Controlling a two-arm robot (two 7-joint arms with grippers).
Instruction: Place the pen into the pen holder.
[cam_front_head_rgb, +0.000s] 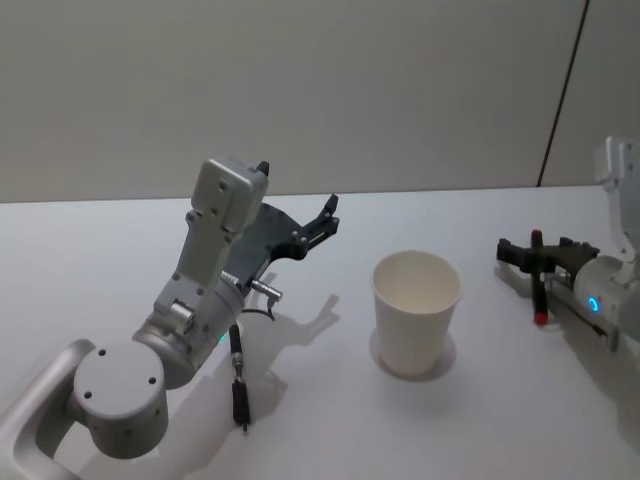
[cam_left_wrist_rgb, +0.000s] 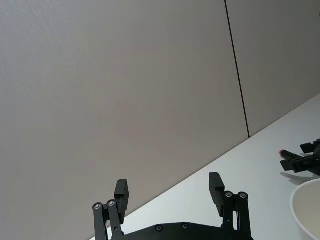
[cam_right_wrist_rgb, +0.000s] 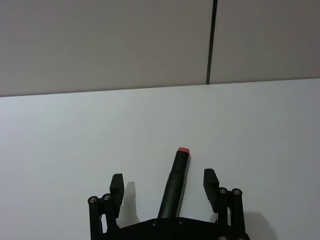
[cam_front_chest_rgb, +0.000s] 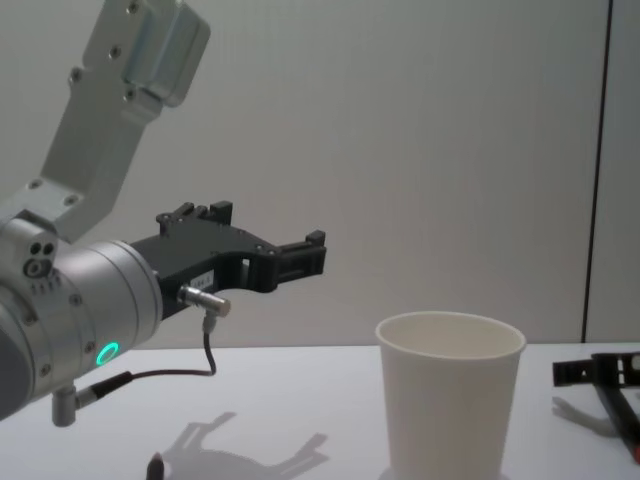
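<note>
The pen holder (cam_front_head_rgb: 415, 312) is a plain white paper cup standing upright mid-table; the chest view shows it from the side (cam_front_chest_rgb: 450, 400). To its right lies the pen (cam_front_head_rgb: 540, 290), a thick black marker with red tips. My right gripper (cam_front_head_rgb: 538, 248) is open and low over the table. Its fingers straddle the pen without touching it, as the right wrist view shows for the gripper (cam_right_wrist_rgb: 163, 180) and the pen (cam_right_wrist_rgb: 176, 180). My left gripper (cam_front_head_rgb: 328, 212) hangs open and empty in the air to the left of the cup, also seen in the chest view (cam_front_chest_rgb: 312, 250) and left wrist view (cam_left_wrist_rgb: 169, 185).
A black cable with a connector (cam_front_head_rgb: 238, 385) loops from the left gripper back to the left arm. A plain wall with a dark vertical seam (cam_right_wrist_rgb: 212, 40) stands behind the white table (cam_front_head_rgb: 330, 420).
</note>
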